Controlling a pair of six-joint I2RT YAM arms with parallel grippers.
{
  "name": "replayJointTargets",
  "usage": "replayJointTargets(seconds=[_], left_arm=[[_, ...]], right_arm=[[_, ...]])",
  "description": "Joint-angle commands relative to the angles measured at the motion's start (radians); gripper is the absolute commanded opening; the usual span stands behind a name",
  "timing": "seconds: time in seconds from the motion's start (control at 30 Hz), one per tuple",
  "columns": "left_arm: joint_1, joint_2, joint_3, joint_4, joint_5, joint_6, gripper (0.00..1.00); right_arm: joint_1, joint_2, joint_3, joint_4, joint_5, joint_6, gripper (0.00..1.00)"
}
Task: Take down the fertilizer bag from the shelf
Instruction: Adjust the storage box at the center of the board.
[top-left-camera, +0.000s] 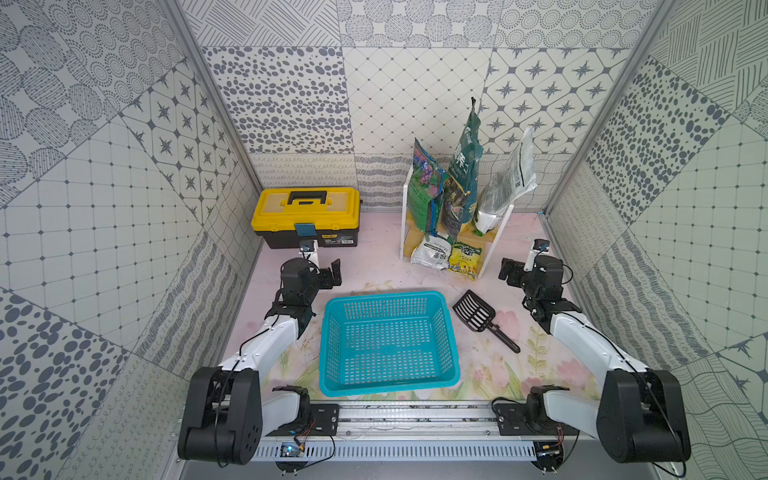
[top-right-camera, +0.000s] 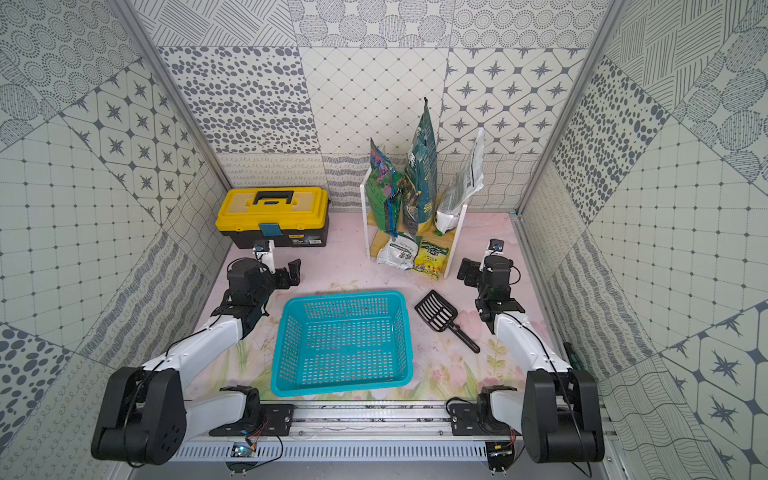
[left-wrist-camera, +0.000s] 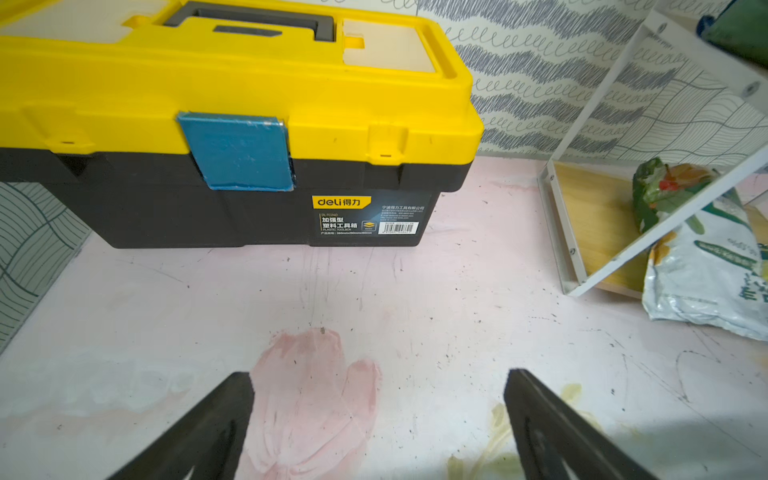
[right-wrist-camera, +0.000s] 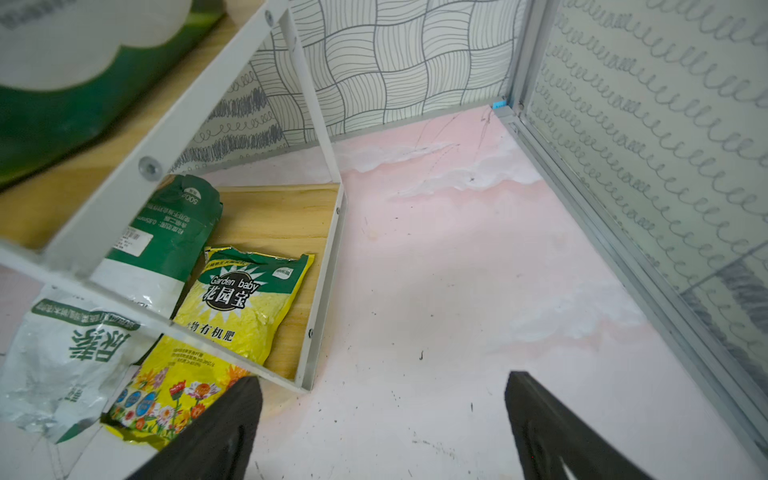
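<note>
Right wrist view: right hand (right-wrist-camera: 382, 378) wide open and empty, just off the shelf's (right-wrist-camera: 320, 291) lower tier, where the yellow fertilizer bag (right-wrist-camera: 245, 307) lies.
The left hand (left-wrist-camera: 378, 374) is equally spread, holding nothing, over bare tabletop (left-wrist-camera: 415, 291) by the toolbox (left-wrist-camera: 249, 83). Likely trouble: five bags crowd the shelf, so the wrong one may get picked; the tall green bag (top-left-camera: 467, 166) leans loosely and a brushing arm could topple it; the slanted frame bar could snag the yellow bag. The upper tier is cut off in both wrist views, and most print is unreadable from above.
</note>
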Motion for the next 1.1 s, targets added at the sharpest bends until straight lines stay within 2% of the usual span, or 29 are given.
replayJointTargets(seconds=[0.0, 0.03, 0.13, 0.2, 0.3, 0.4, 0.47, 0.7, 0.83, 0.93, 1.07], left_arm=[[0.000, -0.102, 0.077, -0.327, 0.012, -0.081, 1.00], [-0.001, -0.124, 0.095, -0.357, 0.010, -0.105, 1.00], [-0.003, -0.188, 0.145, -0.443, 0.016, -0.180, 1.00], [-0.003, -0.228, 0.171, -0.500, 0.035, -0.243, 1.00], [-0.013, -0.268, 0.182, -0.558, 0.107, -0.353, 0.99], [-0.038, -0.275, 0.186, -0.610, 0.195, -0.447, 0.95], [-0.061, -0.270, 0.195, -0.652, 0.227, -0.505, 0.94], [-0.139, -0.323, 0.192, -0.703, 0.231, -0.590, 0.95], [-0.150, -0.378, 0.169, -0.736, 0.229, -0.603, 0.96], [-0.150, -0.414, 0.147, -0.754, 0.222, -0.605, 0.97], [-0.152, -0.434, 0.139, -0.784, 0.210, -0.611, 0.98]], right_arm=[[-0.015, -0.080, 0.021, -0.223, -0.127, 0.167, 0.97], [-0.015, -0.104, 0.024, -0.244, -0.211, 0.172, 0.97], [0.026, -0.137, 0.065, -0.386, -0.353, 0.231, 0.83], [0.144, -0.144, 0.100, -0.514, -0.310, 0.225, 0.80], [0.406, -0.140, 0.152, -0.664, -0.196, 0.238, 0.79], [0.573, -0.110, 0.181, -0.686, -0.216, 0.341, 0.73], [0.626, -0.083, 0.194, -0.665, -0.236, 0.398, 0.68], [0.648, 0.020, 0.172, -0.500, -0.213, 0.420, 0.64], [0.650, 0.089, 0.175, -0.438, -0.228, 0.446, 0.56], [0.649, 0.109, 0.166, -0.394, -0.191, 0.480, 0.52], [0.649, 0.126, 0.152, -0.336, -0.152, 0.549, 0.42]])
